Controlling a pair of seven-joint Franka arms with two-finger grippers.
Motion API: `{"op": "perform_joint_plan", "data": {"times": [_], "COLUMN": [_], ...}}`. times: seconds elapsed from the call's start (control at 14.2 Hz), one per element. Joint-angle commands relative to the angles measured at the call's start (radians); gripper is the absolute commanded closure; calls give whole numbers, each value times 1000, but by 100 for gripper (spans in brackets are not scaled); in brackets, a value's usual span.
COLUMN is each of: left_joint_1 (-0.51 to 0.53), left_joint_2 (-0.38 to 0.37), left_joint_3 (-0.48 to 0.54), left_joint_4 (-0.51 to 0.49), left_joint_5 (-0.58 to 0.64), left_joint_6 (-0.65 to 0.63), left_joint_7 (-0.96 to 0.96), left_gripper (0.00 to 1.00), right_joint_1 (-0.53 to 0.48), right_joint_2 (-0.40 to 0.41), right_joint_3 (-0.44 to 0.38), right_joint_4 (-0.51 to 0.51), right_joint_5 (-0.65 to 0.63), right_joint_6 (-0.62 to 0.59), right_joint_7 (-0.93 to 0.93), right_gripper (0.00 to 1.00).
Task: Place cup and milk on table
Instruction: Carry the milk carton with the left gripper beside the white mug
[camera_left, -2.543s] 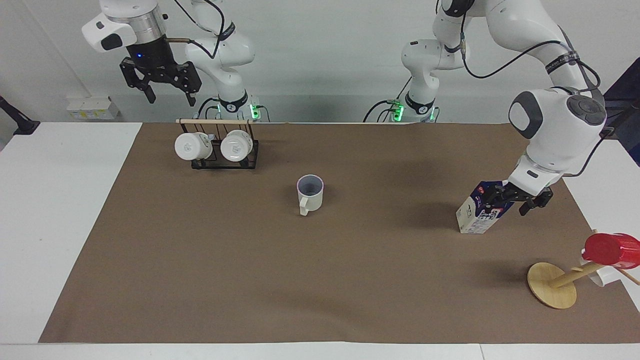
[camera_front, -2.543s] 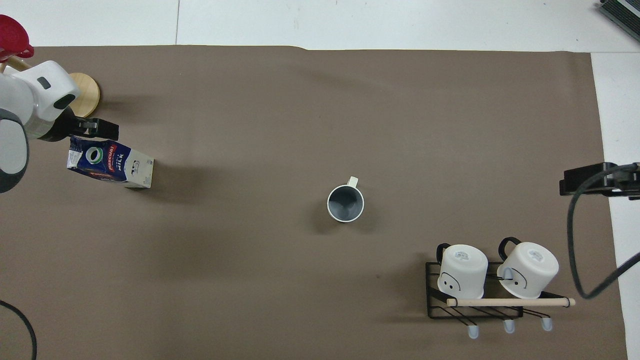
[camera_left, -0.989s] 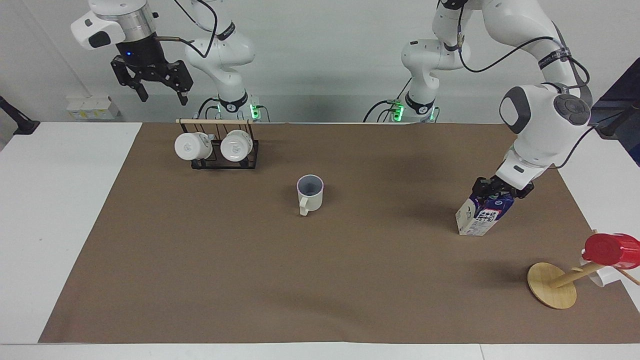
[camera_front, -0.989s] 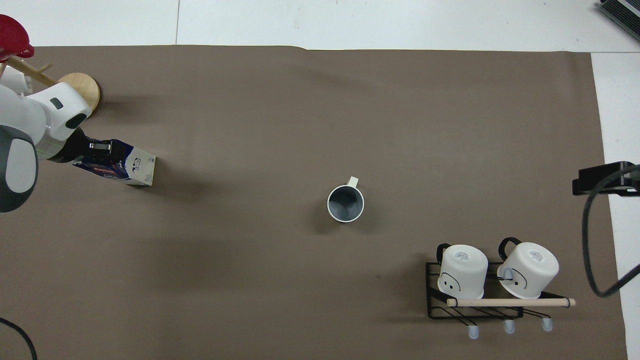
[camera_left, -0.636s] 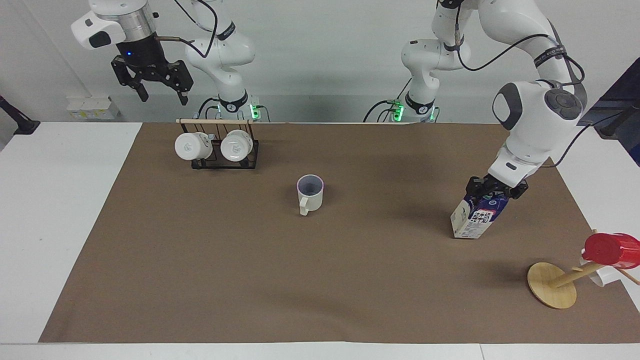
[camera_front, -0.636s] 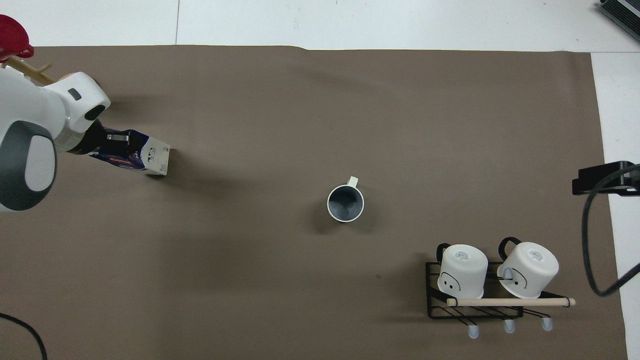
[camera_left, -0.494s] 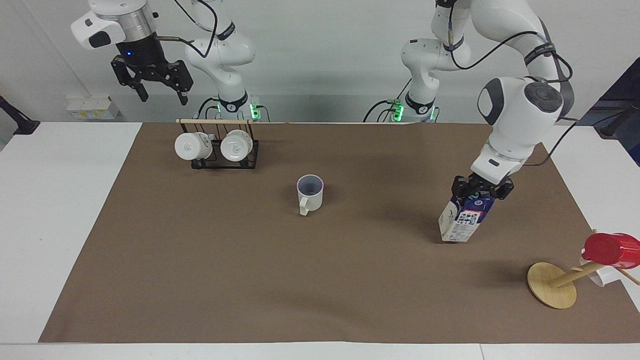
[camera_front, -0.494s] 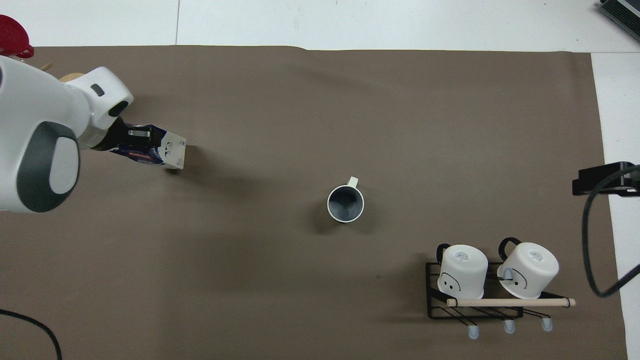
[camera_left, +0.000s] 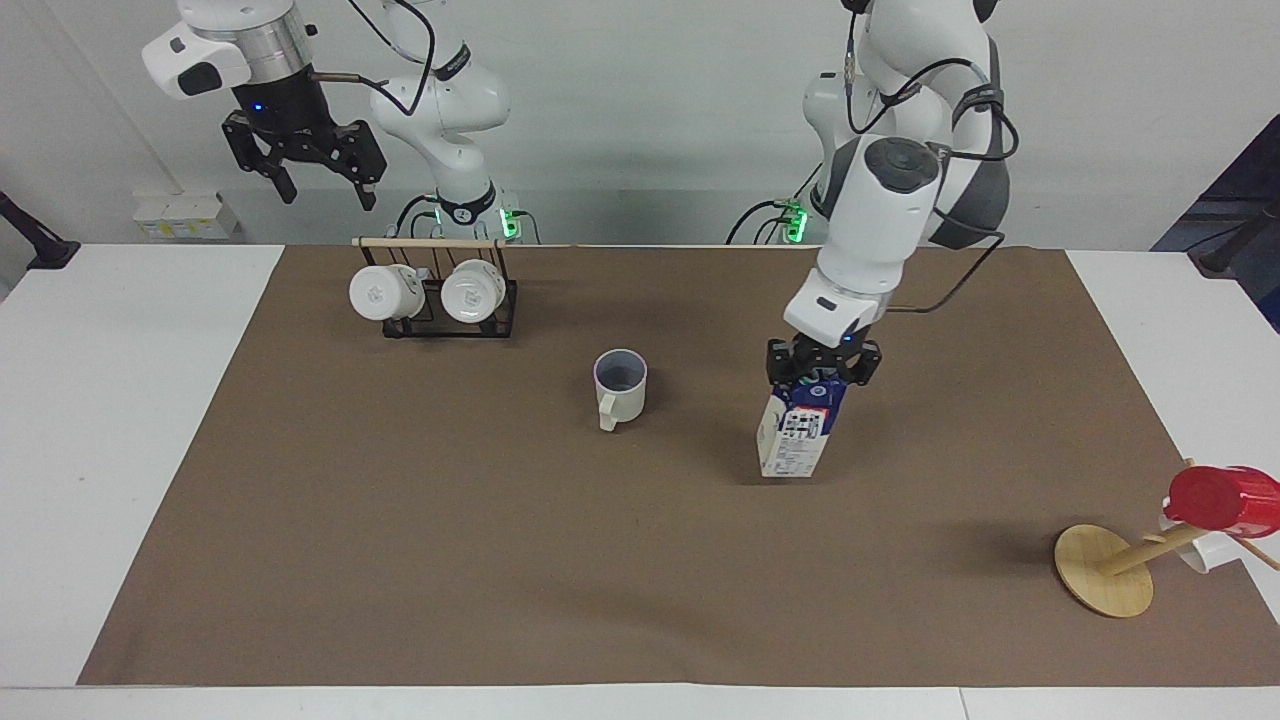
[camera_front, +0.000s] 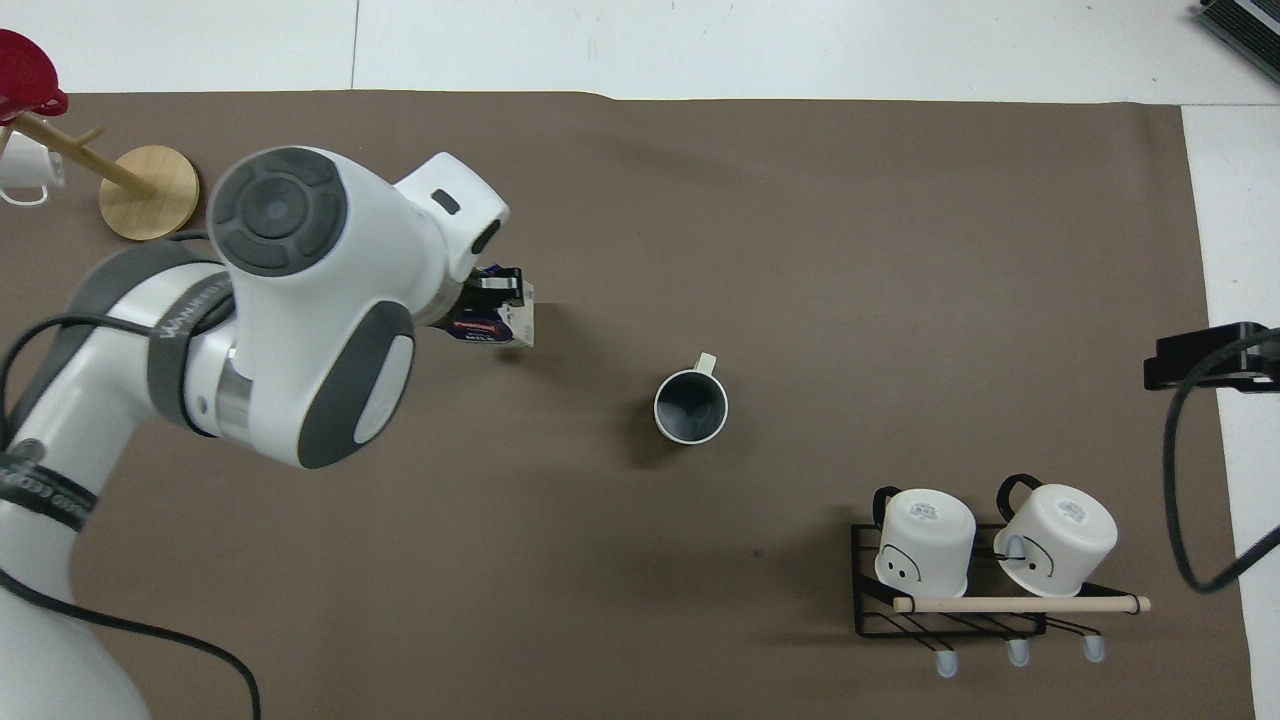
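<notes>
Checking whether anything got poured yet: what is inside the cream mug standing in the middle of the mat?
The cup shows only its bare grey inside; nothing lies in it. The milk is upright beside it, apart from it, with the left hand clamped on its top, which hides the spout.

Mug rack (camera_left: 440, 300), red cup (camera_left: 1222, 497)

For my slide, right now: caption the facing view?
Left gripper holds the milk upright beside the cup; right gripper waits raised.

- The mat (camera_left: 500, 560) is looking matt, paper-like.
- The milk (camera_left: 795, 440) carton is showing printed card.
- The cup (camera_left: 622, 390) is appearing smooth ceramic.
- The red cup (camera_left: 1215, 497) is gleaming glossy on a wooden stand (camera_left: 1105, 570).
</notes>
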Motion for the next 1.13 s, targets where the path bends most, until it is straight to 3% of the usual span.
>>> {"op": "perform_joint_plan", "data": {"times": [0.0, 0.42, 0.71, 1.06], "left_joint_1": [-78, -142, -142, -171], "left_joint_2": [25, 30, 19, 18], "left_joint_3": [15, 12, 12, 10], "left_joint_4": [3, -59, -100, -103], "left_joint_5": [-30, -43, -43, -68], "left_joint_6": [28, 52, 69, 106], "left_joint_7": [-53, -80, -70, -79], "left_gripper": [85, 81, 71, 70], "right_joint_1": [-17, -17, -17, -17], "right_joint_2": [-16, -16, -17, -16], "right_joint_3": [4, 4, 4, 4], "right_joint_4": [-14, -14, -14, -14], "right_joint_5": [11, 11, 9, 9], "right_joint_6": [-11, -11, -11, -11], "right_joint_7": [-35, -35, -35, -35], "right_gripper": [0, 0, 0, 0]}}
